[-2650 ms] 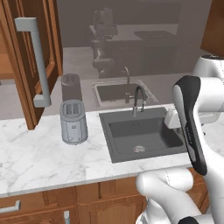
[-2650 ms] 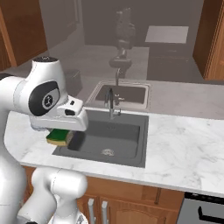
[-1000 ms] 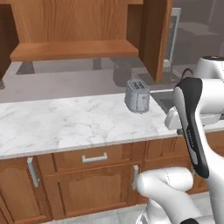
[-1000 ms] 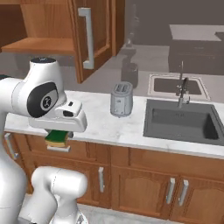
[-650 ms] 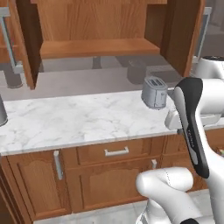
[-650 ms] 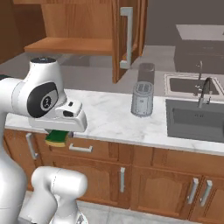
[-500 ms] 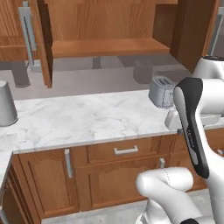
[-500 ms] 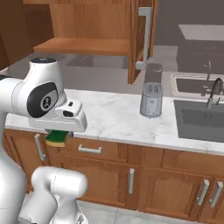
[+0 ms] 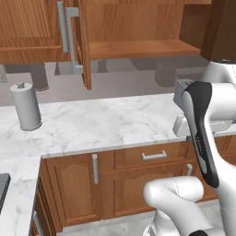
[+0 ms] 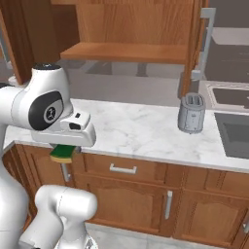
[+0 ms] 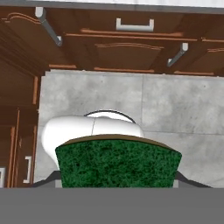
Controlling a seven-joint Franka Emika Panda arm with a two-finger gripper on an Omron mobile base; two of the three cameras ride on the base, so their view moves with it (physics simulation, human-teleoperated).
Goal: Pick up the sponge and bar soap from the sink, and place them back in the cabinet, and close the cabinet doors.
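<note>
My gripper point(image 10: 62, 151) hangs below the counter edge in the right base view, shut on the sponge point(image 10: 62, 154), whose green top and yellow layer peek out under the white hand. In the hand view the sponge point(image 11: 118, 162) spreads its dark green face between the gripper point(image 11: 118, 181) tips, pointing down at the floor. The cabinet point(image 9: 138, 48) stands open above the counter with a bare wooden shelf point(image 10: 126, 51). Its cabinet doors point(image 9: 71, 39) point(image 10: 200, 44) are swung out to either side. A corner of the dark sink point(image 10: 234, 134) shows at the far right. The bar soap is out of view.
A grey toaster point(image 10: 191, 114) stands on the marble counter point(image 10: 141, 133) near the sink. A grey cylinder canister point(image 9: 26, 108) sits at the counter's left end. Arched lower cabinet fronts with small handles point(image 10: 121, 169) run under the counter; grey floor tiles point(image 11: 183, 103) lie below the hand.
The whole picture has slid right as the base drove left: the sink went to the edge and the open cabinet came in front. The gripper kept the sponge.
</note>
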